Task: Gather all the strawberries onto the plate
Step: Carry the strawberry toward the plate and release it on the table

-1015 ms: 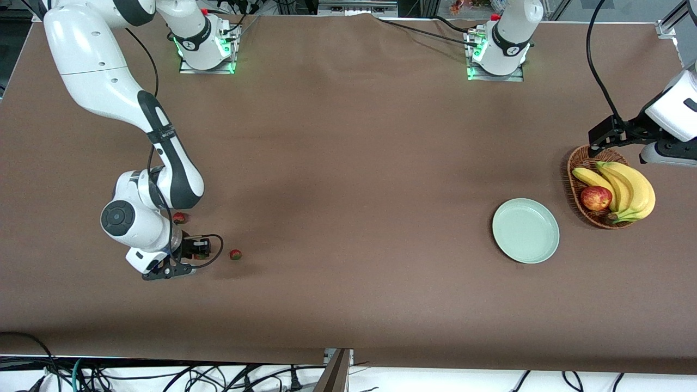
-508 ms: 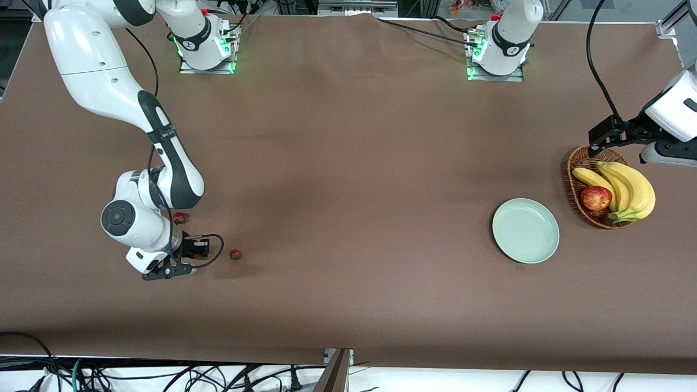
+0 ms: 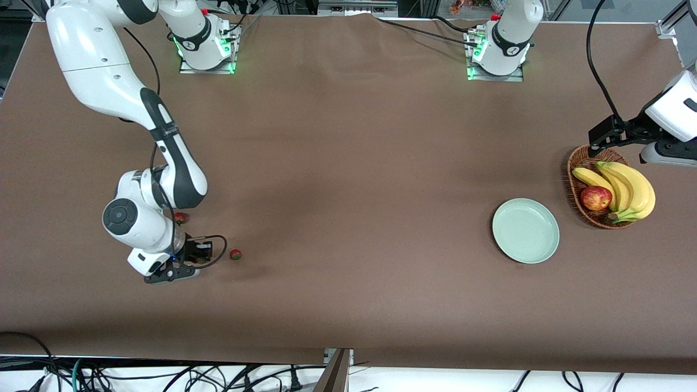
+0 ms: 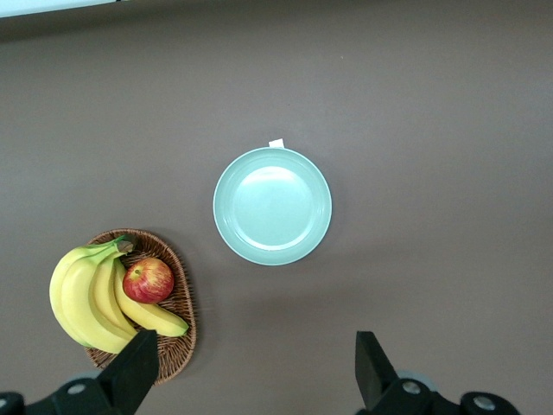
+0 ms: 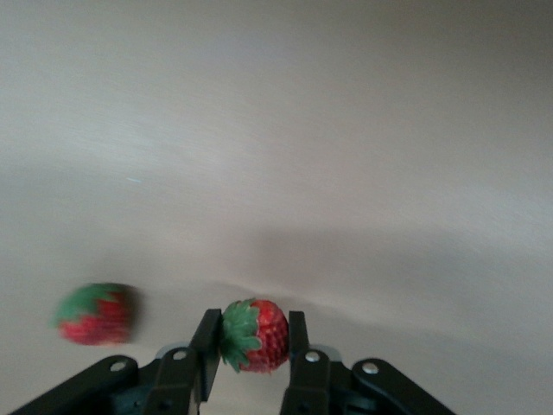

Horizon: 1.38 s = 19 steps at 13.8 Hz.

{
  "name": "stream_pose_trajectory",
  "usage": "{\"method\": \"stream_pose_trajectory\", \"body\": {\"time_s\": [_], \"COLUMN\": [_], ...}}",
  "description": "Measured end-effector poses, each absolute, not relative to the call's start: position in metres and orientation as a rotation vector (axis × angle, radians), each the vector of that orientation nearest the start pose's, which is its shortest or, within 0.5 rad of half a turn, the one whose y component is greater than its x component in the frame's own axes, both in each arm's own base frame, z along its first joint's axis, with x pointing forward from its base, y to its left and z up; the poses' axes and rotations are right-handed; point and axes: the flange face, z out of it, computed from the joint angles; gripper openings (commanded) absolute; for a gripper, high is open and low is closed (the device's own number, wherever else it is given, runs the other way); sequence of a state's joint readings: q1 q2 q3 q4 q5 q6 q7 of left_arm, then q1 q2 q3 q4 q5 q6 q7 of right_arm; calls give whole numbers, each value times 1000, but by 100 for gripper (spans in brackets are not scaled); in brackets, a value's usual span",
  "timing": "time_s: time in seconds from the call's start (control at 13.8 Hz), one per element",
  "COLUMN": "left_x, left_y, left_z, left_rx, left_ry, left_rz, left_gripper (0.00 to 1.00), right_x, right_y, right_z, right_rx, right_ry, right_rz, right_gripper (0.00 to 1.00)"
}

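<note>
My right gripper [image 3: 200, 255] [image 5: 251, 346] hangs low over the table at the right arm's end, shut on a red strawberry [image 5: 255, 335] with a green cap. A second strawberry [image 3: 235, 254] [image 5: 95, 313] lies on the brown cloth just beside it. A third strawberry [image 3: 180, 218] lies by the right arm's wrist, farther from the front camera. The pale mint-green plate [image 3: 525, 230] [image 4: 272, 206] sits bare near the left arm's end. My left gripper [image 4: 251, 380] waits open, high over the cloth beside the basket, holding nothing.
A brown wicker basket [image 3: 578, 163] [image 4: 177, 341] with bananas [image 3: 626, 188] and a red-yellow apple [image 3: 595, 198] stands beside the plate at the left arm's end. Brown cloth stretches between the strawberries and the plate.
My right gripper has closed on the strawberry between its fingers, and the hand has shifted slightly with it. The left arm has not moved.
</note>
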<state>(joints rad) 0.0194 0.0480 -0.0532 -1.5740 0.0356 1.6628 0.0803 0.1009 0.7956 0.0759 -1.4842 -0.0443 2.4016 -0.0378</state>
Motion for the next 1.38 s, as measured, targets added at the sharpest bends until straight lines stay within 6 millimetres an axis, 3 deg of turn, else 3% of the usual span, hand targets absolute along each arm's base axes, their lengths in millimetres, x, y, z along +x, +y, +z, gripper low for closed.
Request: {"method": "stream_pose_trajectory", "body": {"time_s": [0.15,0.44,0.73,0.87,1.16,1.38], "left_x": [577,577,577,577,577,577], "left_y": [-15,-15,-15,-15,-15,-15], "left_z": [604,604,604,604,604,604], "left_rx": [-3102,-3102,-3102,-3102,-3102,-3102], "left_ry": [181,180,180,180,180,180], "left_rz": [-62,-62,-62,-62,-62,-62], "left_gripper": [100,100,100,100,100,100], "right_x": [713,688,649,619,555,522], "right_y": [162,253,370,430,534,580], "right_z": [224,233,264,274,273,251], "right_rx": [-3075,-3060,-2990,-2950,-2837,-2716], "right_ry": [-353,-142,108,196,268,220], "right_rz": [-211,-210,-253,-252,-280,-349], "right_gripper": [19,20,20,20,20,20]}}
